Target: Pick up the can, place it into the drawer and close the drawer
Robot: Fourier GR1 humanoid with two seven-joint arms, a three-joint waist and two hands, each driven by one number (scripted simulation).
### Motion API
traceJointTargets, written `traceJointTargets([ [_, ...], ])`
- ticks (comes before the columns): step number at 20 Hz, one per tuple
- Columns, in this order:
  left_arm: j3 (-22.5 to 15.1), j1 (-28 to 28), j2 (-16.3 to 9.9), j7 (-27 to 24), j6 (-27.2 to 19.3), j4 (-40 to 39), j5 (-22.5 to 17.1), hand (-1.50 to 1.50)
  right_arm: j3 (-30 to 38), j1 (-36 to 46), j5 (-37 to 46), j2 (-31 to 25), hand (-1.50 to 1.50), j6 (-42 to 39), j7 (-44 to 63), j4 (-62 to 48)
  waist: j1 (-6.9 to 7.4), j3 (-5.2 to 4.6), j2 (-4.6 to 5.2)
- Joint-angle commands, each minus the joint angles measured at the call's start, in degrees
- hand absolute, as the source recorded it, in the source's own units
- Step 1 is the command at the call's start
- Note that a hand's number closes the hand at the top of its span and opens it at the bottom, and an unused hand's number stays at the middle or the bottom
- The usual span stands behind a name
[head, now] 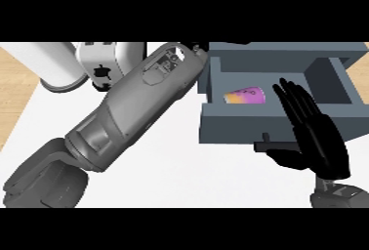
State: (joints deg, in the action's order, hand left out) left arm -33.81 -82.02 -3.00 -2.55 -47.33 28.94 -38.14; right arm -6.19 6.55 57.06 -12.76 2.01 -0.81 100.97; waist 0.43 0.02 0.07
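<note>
A pink and orange can (244, 94) lies on its side inside the open grey-blue drawer (234, 125), near its left wall. My right hand (315, 139) stands open just in front of the drawer's front panel, fingers straight and pointing up over the drawer's right half, thumb near the small handle (264, 138). It holds nothing. My left forearm (137, 105) stretches diagonally from the lower left up to the drawer's left rear corner. The left hand itself is mostly hidden past the picture's top edge.
A white cylinder (51, 63) and a white appliance (107, 61) stand at the back left of the white counter (194, 171). A wooden surface (10, 97) shows at the far left. The grey-blue cabinet body (288, 51) runs along the back right.
</note>
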Motion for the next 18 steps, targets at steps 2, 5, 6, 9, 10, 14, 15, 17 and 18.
traceJointTargets([
  [2,-0.90,2.17,-5.85,5.42,1.58,6.24,1.77,-1.50,1.25,2.88,3.39,3.36,-1.50,8.83,-1.72,-12.35,1.62,0.01,-0.41],
  [5,-1.99,4.32,-8.85,9.78,1.30,12.38,3.36,-1.50,1.00,5.78,4.86,3.99,-1.50,9.25,-1.11,-15.50,1.54,-0.02,-0.59],
  [6,-1.10,6.00,-7.79,6.90,0.53,12.11,3.75,-1.50,1.03,6.33,6.54,5.50,-1.50,13.50,-2.01,-20.76,1.23,0.00,-0.25],
  [9,-2.59,10.41,-11.70,9.05,0.70,17.64,4.72,-1.50,3.70,10.63,6.02,4.88,-1.50,14.57,-2.68,-26.21,2.32,0.00,-0.35],
  [10,-1.41,5.53,-11.12,11.31,0.65,15.32,4.69,-1.50,4.78,14.77,6.17,5.20,-1.50,15.08,-2.53,-30.78,1.87,0.05,0.01],
  [14,-2.71,9.56,-16.12,14.68,1.32,23.28,5.37,-1.50,7.05,15.24,6.70,4.01,-1.50,20.29,-5.79,-37.36,3.14,0.06,-0.22],
  [15,-2.57,9.37,-14.70,14.52,0.05,21.78,6.10,-1.50,7.11,19.39,8.37,4.11,-1.50,20.03,-4.45,-39.69,2.41,0.05,0.07],
  [17,-2.92,13.15,-17.25,13.92,1.85,25.67,6.22,-1.50,6.69,18.66,10.82,4.83,-1.50,23.25,-4.16,-42.04,2.65,0.02,-0.02],
  [18,-2.02,11.47,-18.99,16.47,3.28,26.12,5.30,-1.50,7.45,20.64,10.75,4.67,-1.50,23.07,-4.03,-44.53,3.13,0.04,0.06],
])
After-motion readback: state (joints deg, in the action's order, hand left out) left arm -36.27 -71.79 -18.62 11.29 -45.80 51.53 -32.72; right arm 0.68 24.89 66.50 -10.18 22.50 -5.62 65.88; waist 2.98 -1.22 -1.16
